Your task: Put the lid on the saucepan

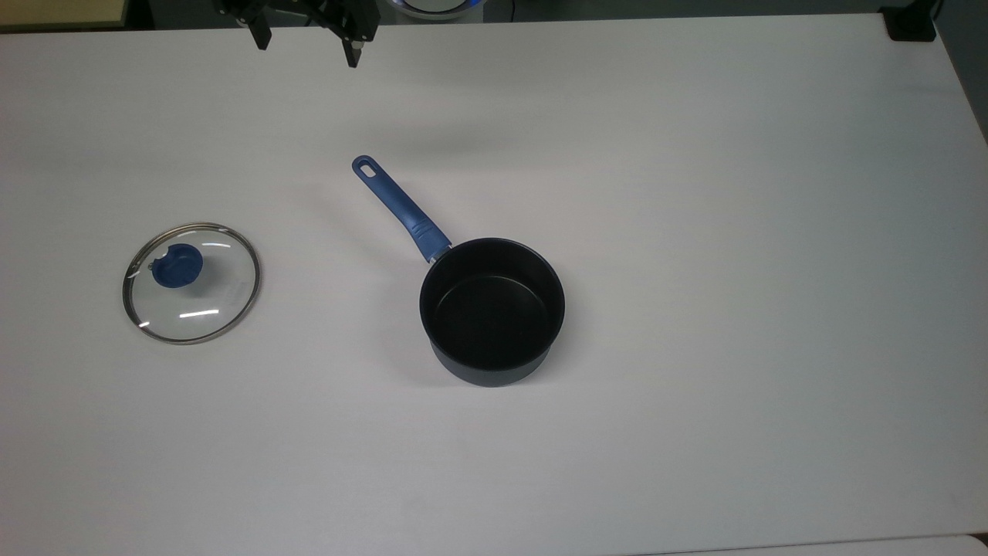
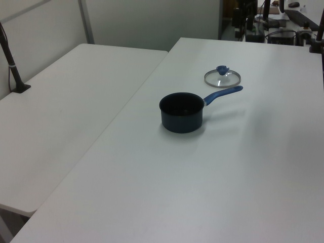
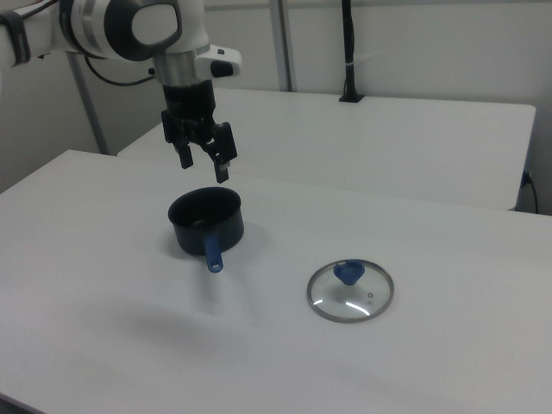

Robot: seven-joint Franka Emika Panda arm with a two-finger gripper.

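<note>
Looking down, you see the lid [image 1: 191,283] flat on the table [image 1: 695,193], well apart from the pan [image 1: 492,309]. Your claw [image 1: 307,42] hangs wide open, empty, high above; the lid lies toward the top view's left, about mid-height.

I see a clear glass lid [image 1: 191,283] with shiny steel rim and blue plastic-looking knob [image 1: 177,266], a matt black-lined pan [image 1: 492,309], a smooth white table [image 1: 695,193].

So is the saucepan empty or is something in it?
Empty. In the top view the saucepan shows only its bare black inside, and the lid lies apart on the table.
</note>
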